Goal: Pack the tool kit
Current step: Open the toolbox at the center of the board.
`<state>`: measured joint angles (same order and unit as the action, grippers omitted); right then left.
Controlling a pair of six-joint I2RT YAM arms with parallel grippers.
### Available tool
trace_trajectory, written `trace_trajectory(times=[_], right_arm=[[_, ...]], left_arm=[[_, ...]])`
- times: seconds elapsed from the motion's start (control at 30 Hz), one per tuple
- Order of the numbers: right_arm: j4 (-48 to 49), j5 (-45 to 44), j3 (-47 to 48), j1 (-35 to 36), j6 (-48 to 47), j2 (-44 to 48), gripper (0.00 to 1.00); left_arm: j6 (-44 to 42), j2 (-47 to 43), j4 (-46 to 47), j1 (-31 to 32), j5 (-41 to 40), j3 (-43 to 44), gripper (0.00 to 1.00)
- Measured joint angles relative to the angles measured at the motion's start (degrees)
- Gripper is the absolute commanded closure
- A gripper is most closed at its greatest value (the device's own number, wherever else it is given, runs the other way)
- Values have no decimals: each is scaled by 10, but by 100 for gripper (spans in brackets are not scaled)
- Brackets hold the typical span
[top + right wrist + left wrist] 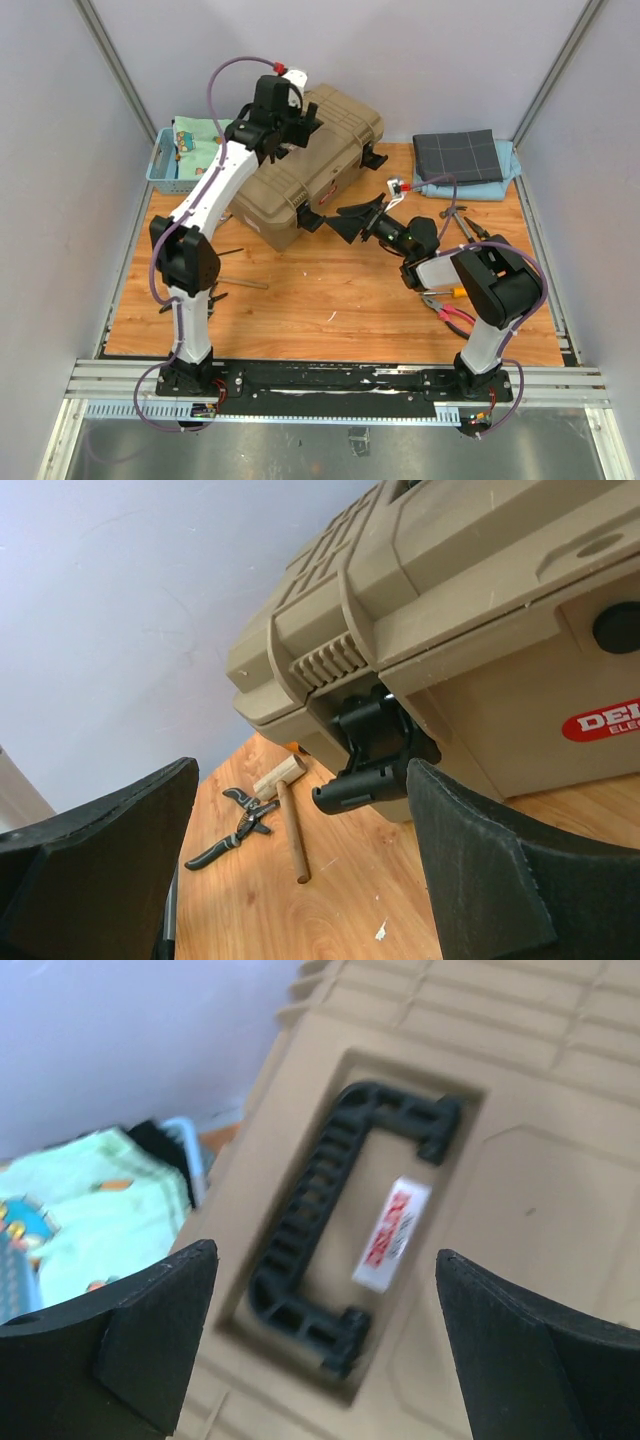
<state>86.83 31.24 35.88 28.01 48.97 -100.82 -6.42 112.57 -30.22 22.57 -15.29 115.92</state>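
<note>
The left tool [303, 122] hangs just above the lid of the big tan plastic toolbox [320, 150], in the upper middle of the top view. Its two black fingers [150, 1330] stand wide apart and hold nothing. Between them, in the left wrist view, lies the black plastic handle [305, 1260]. It lies flat in its dip in the lid, with a small white and red sticker [392, 1235] beside it.

The right tool [352, 222] sits low at the front of the box, near the middle of the top view. It is wide too and holds nothing. It faces a black latch [372, 755] on the box front, close to it.

The lid is down. A small red label [603, 723] sits on the front wall.

A wooden hammer [288, 815] and black-handled pliers [232, 838] lie on the brown wooden tabletop [330, 300], at the lower left of the right wrist view. Red-handled pliers [452, 316] lie at the lower right of the top view. Pale grey walls stand all around.
</note>
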Motion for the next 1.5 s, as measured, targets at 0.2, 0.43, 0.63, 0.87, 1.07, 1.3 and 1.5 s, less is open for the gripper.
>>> trace_trajectory(times=[0.2,0.43,0.63,0.87,1.07,1.3,1.5], right_arm=[[0,1,-23,-5,0,13,13],[2,3,-54,-46,-2,56,13],[3,4,-64,-73,-2,64,14],[4,5,-71,-80,0,64,13],[4,7,-89,-88,1,66,13],[4,6,-94,-99,4,70,14],[4,2,-94,-116,7,67,16]], left_arm=[[-9,92,-35,12,51,112,7],[5,108,-29,10,78,114,10],[-4,78,-21,20,84,70,9],[-17,77,-21,27,90,70,11],[-20,77,-37,27,115,75,10],[-13,72,-29,27,153,60,9],[-4,58,-8,27,182,28,9]])
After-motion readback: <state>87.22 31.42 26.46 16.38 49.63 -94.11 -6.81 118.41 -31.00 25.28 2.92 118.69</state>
